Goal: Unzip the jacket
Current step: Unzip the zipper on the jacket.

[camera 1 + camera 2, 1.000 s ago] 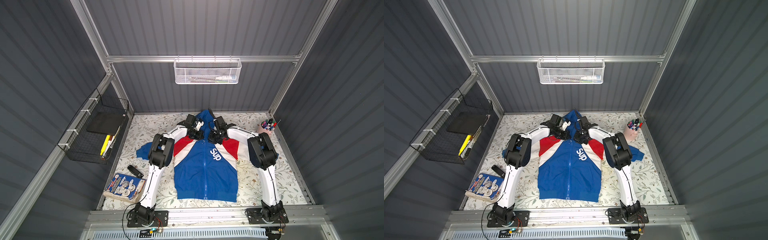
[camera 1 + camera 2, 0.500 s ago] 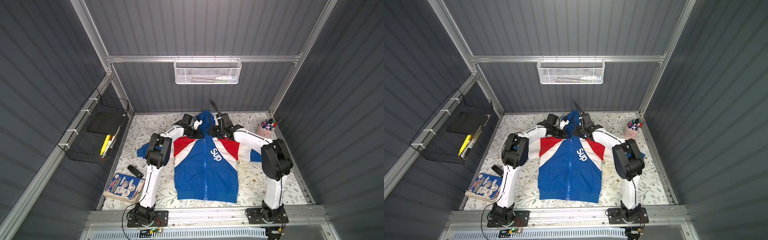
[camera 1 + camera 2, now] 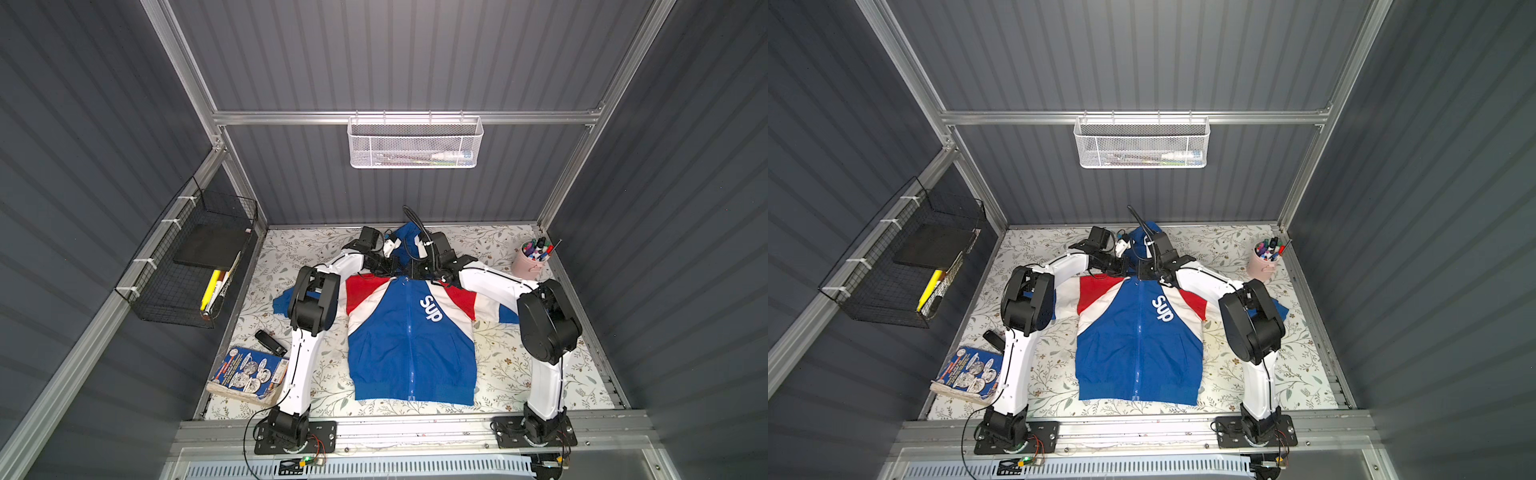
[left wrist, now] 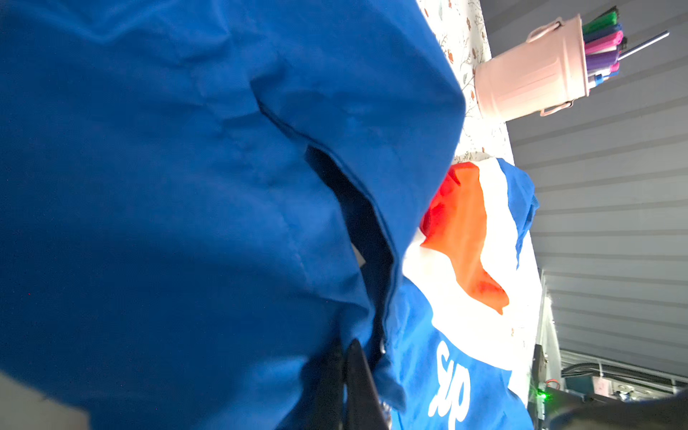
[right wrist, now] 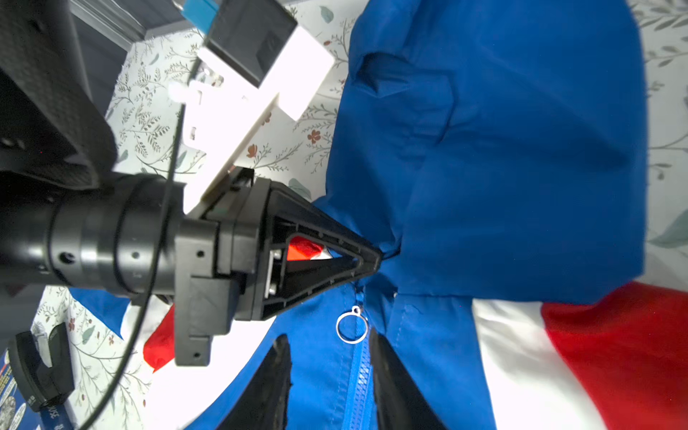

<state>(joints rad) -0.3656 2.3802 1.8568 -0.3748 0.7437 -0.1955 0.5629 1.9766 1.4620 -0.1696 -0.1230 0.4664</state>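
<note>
The blue jacket (image 3: 411, 340) with red and white shoulder bands lies flat and face up on the table, showing in both top views (image 3: 1138, 345). Its zipper is closed up to the collar. In the right wrist view the ring zipper pull (image 5: 352, 327) lies just below the collar. My left gripper (image 5: 374, 260) is shut on the blue collar fabric beside the top of the zipper, and its tips pinch cloth in the left wrist view (image 4: 344, 353). My right gripper (image 5: 329, 337) is open, its fingers standing either side of the zipper below the ring, holding nothing.
A pink cup of markers (image 3: 532, 259) stands at the back right. A book (image 3: 249, 374) and a small black device (image 3: 270, 343) lie at the front left. A black wire basket (image 3: 199, 262) hangs on the left wall, a white mesh basket (image 3: 415, 141) on the back rail.
My right arm's elbow has swung out to the right, and its gripper has come to the collar by the zipper, with its jaws now apart. The left arm has barely moved.
</note>
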